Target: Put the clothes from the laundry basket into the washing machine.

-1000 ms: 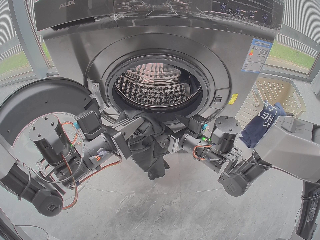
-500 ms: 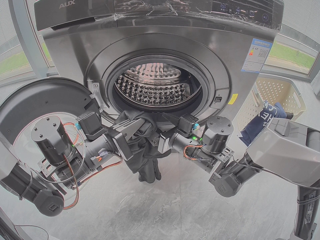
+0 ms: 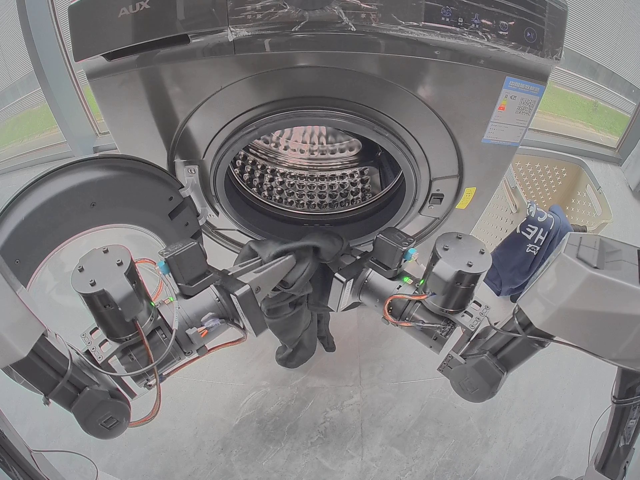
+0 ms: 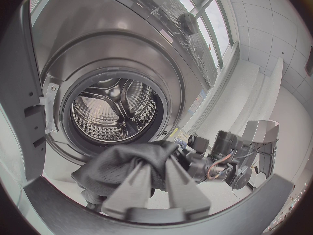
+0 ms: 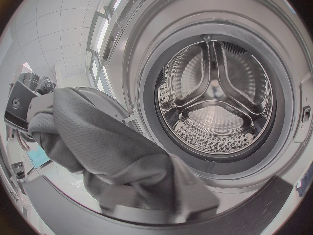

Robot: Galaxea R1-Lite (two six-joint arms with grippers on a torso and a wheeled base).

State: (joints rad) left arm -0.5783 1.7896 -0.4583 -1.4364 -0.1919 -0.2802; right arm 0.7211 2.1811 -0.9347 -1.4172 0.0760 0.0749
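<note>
Left gripper (image 3: 283, 266) is pinched on the dark garment (image 3: 293, 305), and from its own wrist camera the two grey fingers (image 4: 138, 183) sit close together with a fold of cloth squeezed in the slot between them. Right gripper (image 3: 341, 269) comes in from the other side, clamped on the same garment. In the right wrist view the mesh-textured fabric (image 5: 107, 147) wraps right over that claw, pale finger edges just poking out beneath it. So the cloth is strung between the two claws. Its top edge is bunched in a ridge just below the washing machine (image 3: 320, 68) opening, and the rest hangs straight down in a dark tail clear of the grey tiled floor (image 3: 320, 415). The garment is outside the machine, in front of the lower lip of the door seal, not past it. Behind it the steel drum (image 3: 307, 168) gleams, perforated and ribbed. The round door (image 3: 80, 195) stands swung wide open on the robot's left. Off to the right, beside the machine, sits the cream laundry basket (image 3: 567, 188), and a navy garment with white lettering (image 3: 530, 245) lies against its front, partly hidden by the right arm.
</note>
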